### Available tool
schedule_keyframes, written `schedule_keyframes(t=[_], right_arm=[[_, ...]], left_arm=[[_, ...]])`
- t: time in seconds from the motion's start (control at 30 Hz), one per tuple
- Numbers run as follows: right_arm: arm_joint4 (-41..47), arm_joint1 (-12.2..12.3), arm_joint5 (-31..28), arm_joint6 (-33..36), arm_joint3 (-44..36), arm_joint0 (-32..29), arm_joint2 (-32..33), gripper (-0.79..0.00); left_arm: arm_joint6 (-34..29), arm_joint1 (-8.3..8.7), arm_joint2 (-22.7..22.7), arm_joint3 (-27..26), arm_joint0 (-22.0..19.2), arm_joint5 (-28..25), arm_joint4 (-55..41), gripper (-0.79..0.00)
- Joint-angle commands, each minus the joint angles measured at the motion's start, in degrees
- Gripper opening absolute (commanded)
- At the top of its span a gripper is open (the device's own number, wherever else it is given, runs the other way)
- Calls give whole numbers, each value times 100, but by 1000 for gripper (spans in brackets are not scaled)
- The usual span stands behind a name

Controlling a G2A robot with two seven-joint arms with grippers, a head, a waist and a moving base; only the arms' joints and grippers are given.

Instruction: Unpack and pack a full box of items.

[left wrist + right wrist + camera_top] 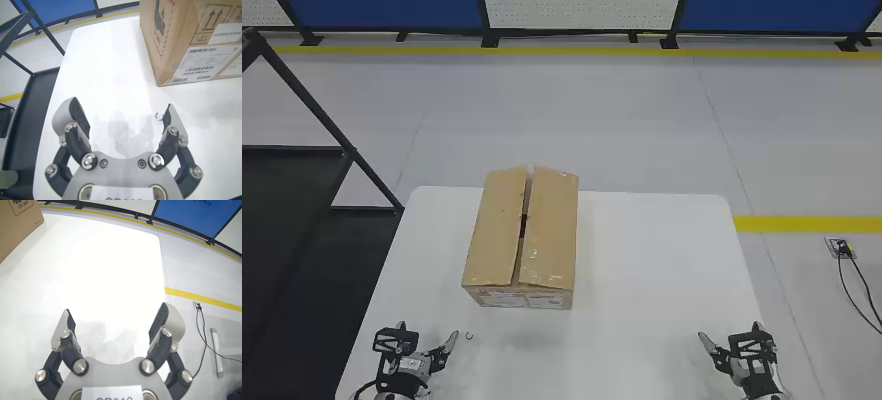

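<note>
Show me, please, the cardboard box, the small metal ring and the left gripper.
cardboard box [497,235], top view, on a closed top flap.
small metal ring [156,116], left wrist view, on its curved edge.
left gripper [121,102], left wrist view, midway between its fingertips.

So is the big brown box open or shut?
Shut. The box has both top flaps folded down flat, nearly meeting along a narrow middle gap; nothing inside shows.

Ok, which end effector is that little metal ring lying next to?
The left end effector: the ring lies on the table beside one fingertip. The right end effector is across the table from it.
</note>
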Motion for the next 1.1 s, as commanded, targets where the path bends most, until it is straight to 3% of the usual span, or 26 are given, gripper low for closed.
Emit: schedule_keyframes(t=[0.0,0.43,0.63,0.8,1.07], right_arm=[[0,0,0,0,0,0,0,0],[0,0,0,0,0,0,0,0],[-1,-19,-157,36,-273,70,-158,0],[94,-68,-21,167,-718,199,-413,0],[411,-105,-132,299,-1168,221,-631,0]], left_arm=[[0,0,0,0,0,0,0,0],[46,-3,3,-7,-11,-170,-173,0],[753,-33,-238,93,-172,-382,-876,0],[910,-62,-399,-56,-312,-282,-1300,0],[492,-76,-487,-199,-456,-170,-1625,0]])
